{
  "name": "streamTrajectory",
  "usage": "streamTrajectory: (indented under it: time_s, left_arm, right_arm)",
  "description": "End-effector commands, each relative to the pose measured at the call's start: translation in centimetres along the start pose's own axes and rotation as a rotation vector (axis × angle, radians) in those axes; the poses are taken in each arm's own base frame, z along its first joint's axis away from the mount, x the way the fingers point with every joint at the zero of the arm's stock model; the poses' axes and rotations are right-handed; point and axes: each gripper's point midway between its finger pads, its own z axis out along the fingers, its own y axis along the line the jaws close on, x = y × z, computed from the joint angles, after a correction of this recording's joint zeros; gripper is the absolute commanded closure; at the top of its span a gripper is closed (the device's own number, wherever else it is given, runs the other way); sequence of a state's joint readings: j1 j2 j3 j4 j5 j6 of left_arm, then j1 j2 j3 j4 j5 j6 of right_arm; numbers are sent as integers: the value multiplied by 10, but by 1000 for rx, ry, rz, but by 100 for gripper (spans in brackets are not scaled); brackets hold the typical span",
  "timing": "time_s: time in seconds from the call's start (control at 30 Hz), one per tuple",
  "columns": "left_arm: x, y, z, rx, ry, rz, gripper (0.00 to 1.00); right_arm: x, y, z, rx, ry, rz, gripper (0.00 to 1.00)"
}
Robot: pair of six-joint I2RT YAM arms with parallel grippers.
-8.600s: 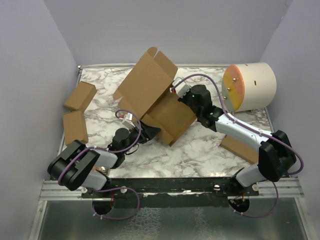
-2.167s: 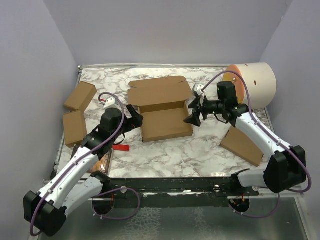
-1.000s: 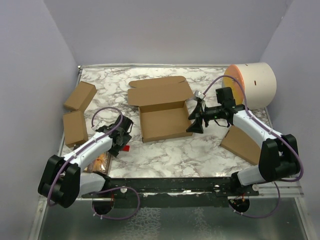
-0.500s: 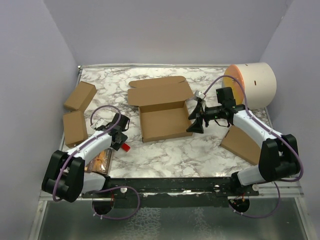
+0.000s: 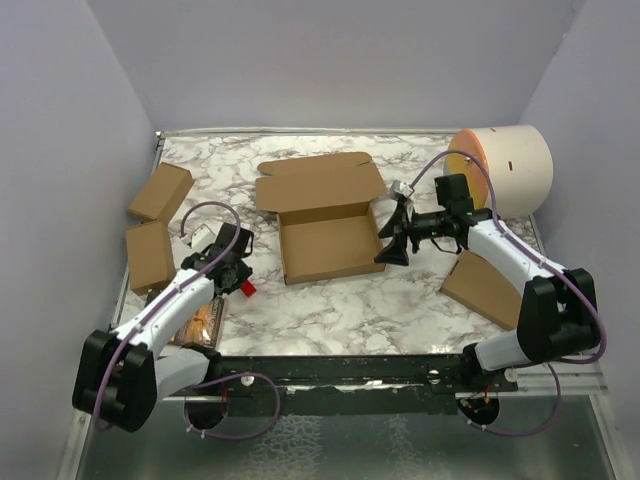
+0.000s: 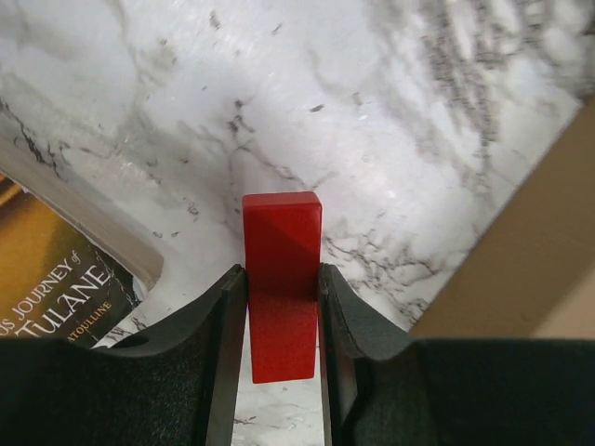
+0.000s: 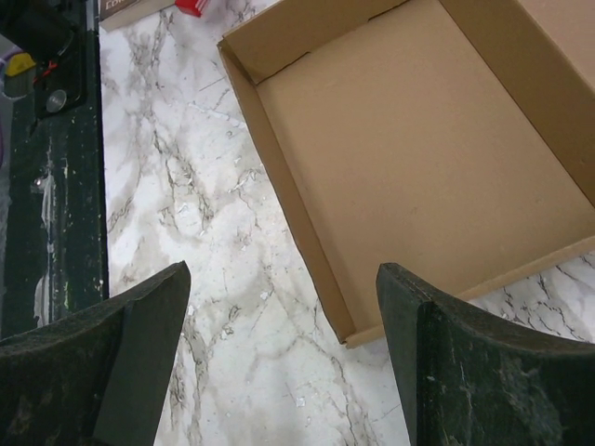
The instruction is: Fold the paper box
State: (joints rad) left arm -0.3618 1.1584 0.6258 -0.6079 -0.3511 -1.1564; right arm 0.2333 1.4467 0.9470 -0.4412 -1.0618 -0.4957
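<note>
The paper box (image 5: pixel 330 248) lies open in the middle of the table, its tray facing up and its lid (image 5: pixel 320 182) flat behind it. In the right wrist view, the tray's (image 7: pixel 418 139) near corner sits between my open right gripper's (image 7: pixel 284 279) fingers, with nothing held. That gripper (image 5: pixel 392 245) hovers at the box's right side. My left gripper (image 5: pixel 240 283) is left of the box, shut on a small red block (image 5: pixel 246 289). The left wrist view shows both fingers pressed against the red block's (image 6: pixel 282 279) sides over the marble.
Two small brown boxes (image 5: pixel 160 192) (image 5: pixel 150 254) lie at the left edge and another (image 5: pixel 483 290) at the right. A cream cylinder with an orange end (image 5: pixel 500 172) stands back right. A book (image 5: pixel 205 318) lies by the left arm. A brown cardboard edge (image 6: pixel 530 260) is close right of the left fingers.
My left gripper has closed on the red block, and the left arm has moved across and down to it. The right arm has moved toward the front and down, and the paper box now lies open flat on the table.
</note>
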Motion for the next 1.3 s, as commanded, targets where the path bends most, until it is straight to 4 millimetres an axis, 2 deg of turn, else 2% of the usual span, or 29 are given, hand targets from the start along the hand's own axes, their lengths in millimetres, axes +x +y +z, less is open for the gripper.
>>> streamTrajectory:
  time_s: [0.0,0.17,0.27,0.37,0.5,0.67,0.8,0.93,1.07,1.2,1.27]
  left_arm:
    - [-30,-33,-34,201,-97,113,100]
    - [-34,-93,-83,623,-140,218,100]
    - [-29,-121,-108,812,-132,267,100]
    - [-23,-144,-122,906,-94,319,100]
    - [-8,-170,-123,925,-74,418,100]
    - [15,-200,-110,900,-58,555,100]
    - [31,-218,-87,851,-43,680,100]
    - [55,-229,-57,767,6,808,100]
    - [75,-238,-40,689,27,927,99]
    - [90,-245,-24,622,25,1010,88]
    - [94,-247,-17,598,28,1030,79]
  right_arm:
    - [-1,-3,-2,-8,-14,-8,18]
    - [0,-5,-5,-1,-19,-3,18]
    - [0,-7,-6,4,-21,0,18]
    - [0,-8,-8,9,-24,3,18]
    - [1,-11,-11,16,-29,6,18]
    - [1,-16,-18,36,-39,12,18]
    - [1,-18,-21,41,-48,16,18]
    - [1,-19,-23,46,-52,19,18]
    - [2,-21,-25,50,-53,22,18]
    - [3,-22,-25,53,-51,28,18]
    - [3,-23,-25,55,-51,30,18]
